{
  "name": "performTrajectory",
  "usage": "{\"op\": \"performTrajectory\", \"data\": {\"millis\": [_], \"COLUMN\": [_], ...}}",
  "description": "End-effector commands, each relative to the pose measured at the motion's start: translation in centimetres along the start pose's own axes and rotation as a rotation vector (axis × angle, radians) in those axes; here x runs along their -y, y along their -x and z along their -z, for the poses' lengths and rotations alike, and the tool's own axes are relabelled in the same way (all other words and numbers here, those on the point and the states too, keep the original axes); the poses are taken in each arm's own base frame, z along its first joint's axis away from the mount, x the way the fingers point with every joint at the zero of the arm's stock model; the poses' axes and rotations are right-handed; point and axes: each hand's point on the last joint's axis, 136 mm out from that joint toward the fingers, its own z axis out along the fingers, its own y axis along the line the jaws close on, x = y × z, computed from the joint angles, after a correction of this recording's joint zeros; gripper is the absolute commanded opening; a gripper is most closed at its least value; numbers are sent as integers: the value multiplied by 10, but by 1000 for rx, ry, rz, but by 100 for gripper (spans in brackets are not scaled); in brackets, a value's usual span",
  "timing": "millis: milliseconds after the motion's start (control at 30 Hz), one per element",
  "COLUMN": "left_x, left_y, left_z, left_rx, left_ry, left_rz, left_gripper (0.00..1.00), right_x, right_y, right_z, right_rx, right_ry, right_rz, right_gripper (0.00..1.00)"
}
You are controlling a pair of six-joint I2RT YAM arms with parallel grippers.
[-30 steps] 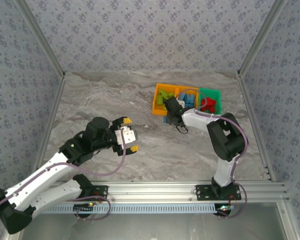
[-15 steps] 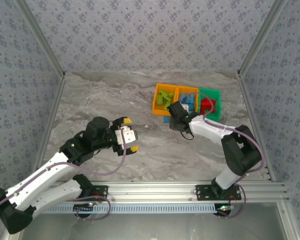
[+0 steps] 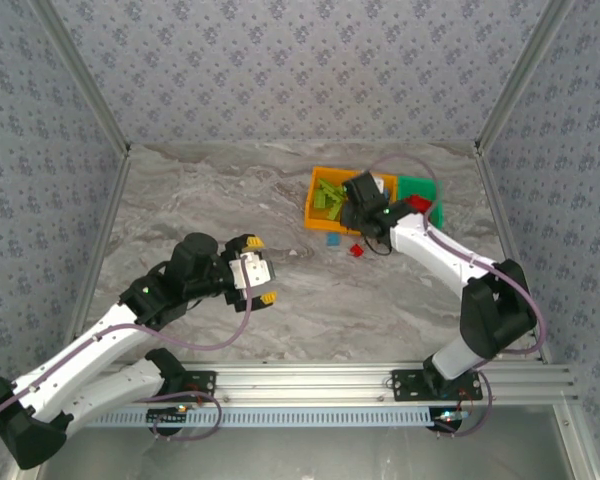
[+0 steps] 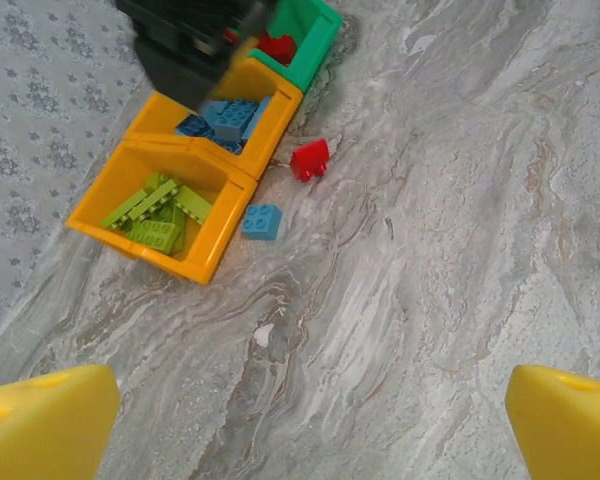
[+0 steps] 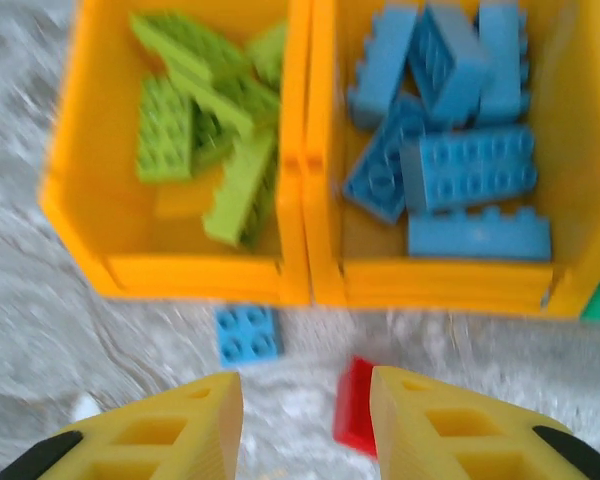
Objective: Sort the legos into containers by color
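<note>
Both grippers are open and holding nothing, the left gripper (image 3: 261, 269) hovering over the table (image 3: 200, 190), the right gripper (image 5: 305, 430) hanging above a blue brick (image 5: 246, 334) lying just before the lime-filled orange bin (image 5: 180, 270) and a red brick (image 5: 355, 405) before the blue-filled orange bin (image 5: 440, 285).

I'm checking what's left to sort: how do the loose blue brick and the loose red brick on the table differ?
Colour: the blue brick is light blue, the red brick red.
Pose: the blue brick lies flat, studs up; the red brick looks tipped, its studs not plain.
Place: the blue brick sits before the bin of green bricks, the red brick before the bin of blue bricks.
Both lie on the table, outside the bins.
</note>
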Motion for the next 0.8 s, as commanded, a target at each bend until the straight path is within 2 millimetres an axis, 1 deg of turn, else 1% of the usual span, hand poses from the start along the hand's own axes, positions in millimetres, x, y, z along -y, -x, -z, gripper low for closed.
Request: {"op": "performTrajectory", "data": {"millis": [0,33,133,167,200,267,300,367,433,567,633,767], "left_x": [3,3,5,5,6,6,7,7,7,7,7,8], "left_y": [1,1,0,1,0,1,0,0,0,-2,-2,-4], "left_z": [-2,-2,-3,-3,-4,-5,-6,-6,-7,-7,-6,-7], "left_rx": [20,20,21,23,21,25,23,22,20,15,13,10], "left_ry": [-17,-19,-27,-27,-33,-42,-46,-48,-49,-49,-47,-50], "left_rz": [1,3,6,5,5,8,9,11,12,12,13,11], "left_gripper": [99,99,99,99,99,99,99,99,99,99,99,99], "right_x": [4,10,27,33,34,31,31,39,43,44,47,50], "right_y": [4,1,-23,-37,-48,-69,-78,-98,-110,-132,-144,-160], "right_z": [-2,-1,-6,-11,-16,-24,-29,-40,-51,-70,-78,-84], "right_rx": [-26,-27,-57,-84,-114,-182,-219,-305,-354,-417,-454,-481], "right_ry": [-58,-90,-131,-130,-107,-55,-56,-103,-131,-176,-221,-269], "right_rz": [31,18,-25,-30,-36,-19,-13,-18,-59,-202,-264,-323], "right_gripper": [52,61,77,80,84,96,99,100,100,99,92,81]}}
